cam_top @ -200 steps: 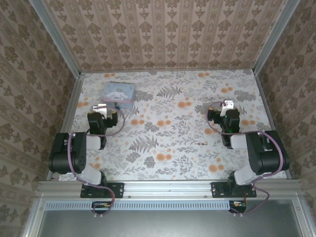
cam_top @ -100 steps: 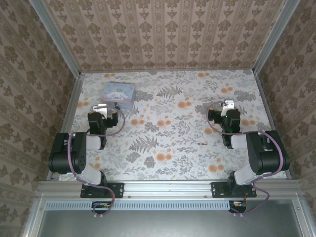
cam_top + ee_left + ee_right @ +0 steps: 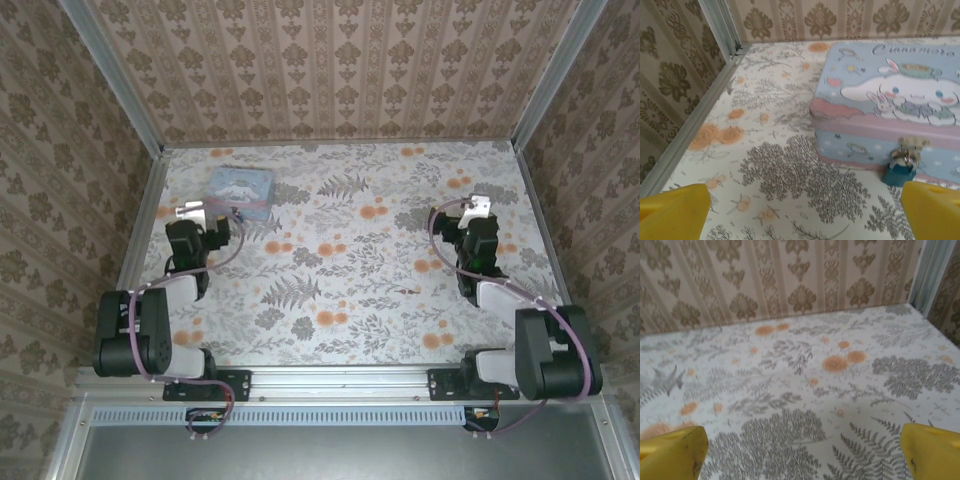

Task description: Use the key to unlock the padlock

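A pale blue and pink cartoon tin (image 3: 890, 100) stands at the back left of the table (image 3: 243, 186). A small padlock (image 3: 900, 167) with a teal body hangs at the tin's front, and silvery metal (image 3: 905, 154) bunches at its top. Whether that metal is the key or the shackle I cannot tell. My left gripper (image 3: 800, 222) is open just in front of the tin and to its left, with its yellow fingertips (image 3: 672, 210) wide apart over bare cloth. My right gripper (image 3: 800, 460) is open too, at the right side (image 3: 472, 222), holding nothing.
The floral tablecloth (image 3: 340, 270) covers the table. Patterned walls with aluminium posts (image 3: 722, 25) close in the left, back and right sides. The left edge rail (image 3: 685, 135) runs close to my left gripper (image 3: 203, 222).
Both arms have risen: the left gripper has moved up a little in front of the tin, and the right gripper has moved up at the right side. Both stay open.
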`<action>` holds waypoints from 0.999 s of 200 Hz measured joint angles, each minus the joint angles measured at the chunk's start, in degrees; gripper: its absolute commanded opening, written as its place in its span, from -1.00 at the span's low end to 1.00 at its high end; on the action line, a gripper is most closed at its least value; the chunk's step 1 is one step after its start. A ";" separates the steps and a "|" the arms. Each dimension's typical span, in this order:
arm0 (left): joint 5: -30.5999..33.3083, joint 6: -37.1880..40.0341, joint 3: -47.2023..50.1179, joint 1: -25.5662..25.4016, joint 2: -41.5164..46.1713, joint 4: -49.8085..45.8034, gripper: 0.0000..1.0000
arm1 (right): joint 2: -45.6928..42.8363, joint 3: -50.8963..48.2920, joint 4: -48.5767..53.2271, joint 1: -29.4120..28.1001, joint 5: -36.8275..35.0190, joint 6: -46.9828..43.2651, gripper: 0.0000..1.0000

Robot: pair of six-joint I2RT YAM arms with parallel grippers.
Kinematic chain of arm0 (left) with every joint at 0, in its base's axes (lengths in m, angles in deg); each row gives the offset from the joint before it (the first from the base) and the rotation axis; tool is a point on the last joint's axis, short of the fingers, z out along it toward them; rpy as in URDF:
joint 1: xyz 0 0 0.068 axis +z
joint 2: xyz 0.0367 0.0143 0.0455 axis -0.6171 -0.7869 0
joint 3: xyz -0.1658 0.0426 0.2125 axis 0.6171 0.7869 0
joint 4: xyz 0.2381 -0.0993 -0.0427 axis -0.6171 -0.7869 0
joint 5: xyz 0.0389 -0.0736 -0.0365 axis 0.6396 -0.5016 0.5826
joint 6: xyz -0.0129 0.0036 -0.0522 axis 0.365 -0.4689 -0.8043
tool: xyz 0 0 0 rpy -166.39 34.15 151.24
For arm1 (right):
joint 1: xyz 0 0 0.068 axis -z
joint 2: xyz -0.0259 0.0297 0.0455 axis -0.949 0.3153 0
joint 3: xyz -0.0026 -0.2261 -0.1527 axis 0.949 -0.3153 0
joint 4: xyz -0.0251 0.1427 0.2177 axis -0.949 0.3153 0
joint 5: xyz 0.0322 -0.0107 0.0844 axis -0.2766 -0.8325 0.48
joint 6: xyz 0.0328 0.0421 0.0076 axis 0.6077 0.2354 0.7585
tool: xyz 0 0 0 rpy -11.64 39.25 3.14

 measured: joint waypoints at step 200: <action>-25.42 -10.69 -72.61 7.28 -45.35 -54.93 1.00 | 1.99 11.58 26.91 2.97 28.35 29.40 0.86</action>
